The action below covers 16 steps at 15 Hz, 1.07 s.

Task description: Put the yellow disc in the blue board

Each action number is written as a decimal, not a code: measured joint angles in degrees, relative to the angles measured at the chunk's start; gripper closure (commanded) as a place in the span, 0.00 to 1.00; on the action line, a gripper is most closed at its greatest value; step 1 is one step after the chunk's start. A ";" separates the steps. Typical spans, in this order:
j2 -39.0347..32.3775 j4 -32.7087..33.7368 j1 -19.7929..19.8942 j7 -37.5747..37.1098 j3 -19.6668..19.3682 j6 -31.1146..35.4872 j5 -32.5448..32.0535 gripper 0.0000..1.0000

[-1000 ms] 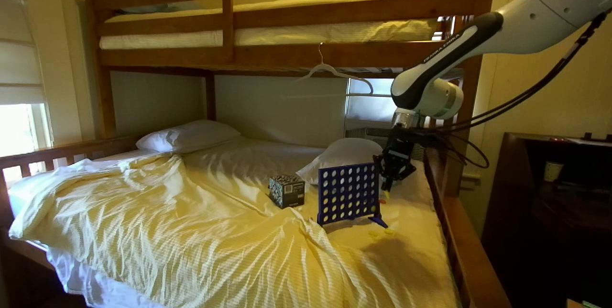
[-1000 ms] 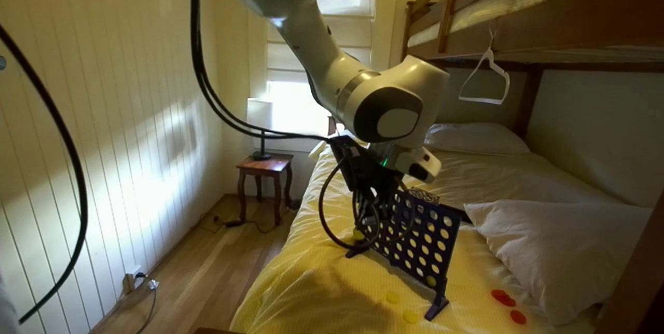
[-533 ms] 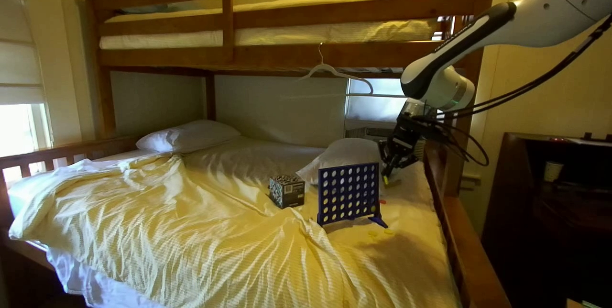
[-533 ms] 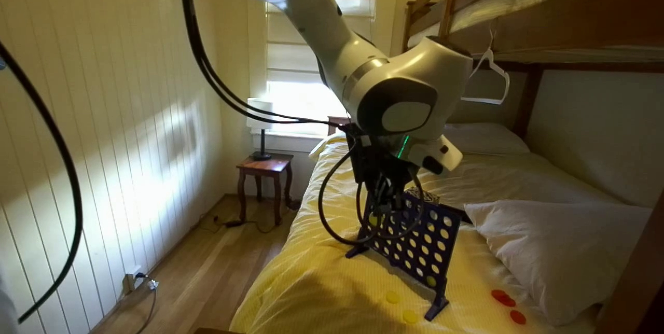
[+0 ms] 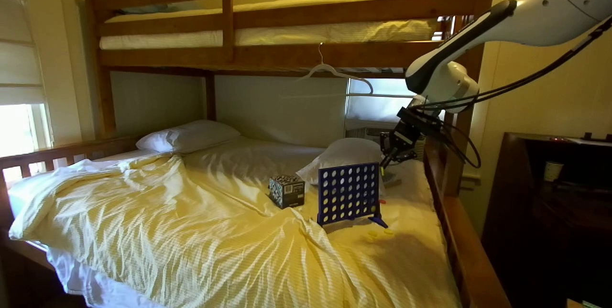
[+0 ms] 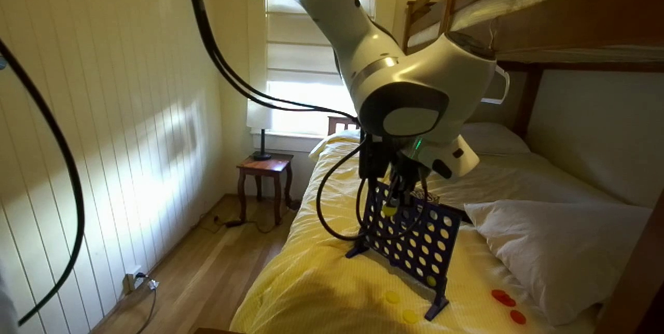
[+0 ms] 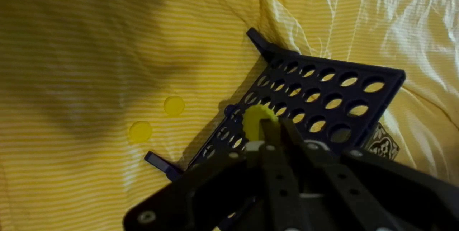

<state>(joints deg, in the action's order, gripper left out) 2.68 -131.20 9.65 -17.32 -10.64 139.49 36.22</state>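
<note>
Yellow disc (image 7: 253,121) in hand: your gripper (image 7: 280,127) is closed on it, pinching it between the fingertips (image 7: 269,130) near the middle of the wrist view, with part of its scalloped edge showing to their left. In an exterior view you see the blue board (image 5: 353,184) standing upright, right of centre, and your disc just off its upper right corner, a little below the top edge; whether the two touch, you cannot tell. Seen from the wrist, the board slants behind the disc from lower left to upper right. Two other yellow discs (image 7: 174,105) lie flat on the striped bedding (image 7: 89,188), left of the middle in that view. Red discs (image 6: 517,317) lie at the lower right of an exterior view, near a pillow (image 6: 557,251), and a dark patterned box (image 5: 287,191) sits left of the board in an exterior view.
</note>
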 measured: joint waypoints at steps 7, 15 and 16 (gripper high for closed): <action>0.45 0.02 0.05 -0.01 -0.10 0.69 3.88 0.98; -0.35 2.24 0.19 -10.17 -0.12 0.63 3.99 0.98; -0.46 2.77 0.29 -11.97 -0.13 0.73 4.03 0.98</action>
<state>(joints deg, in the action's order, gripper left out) 2.22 -128.43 9.93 -29.29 -10.77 140.22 40.25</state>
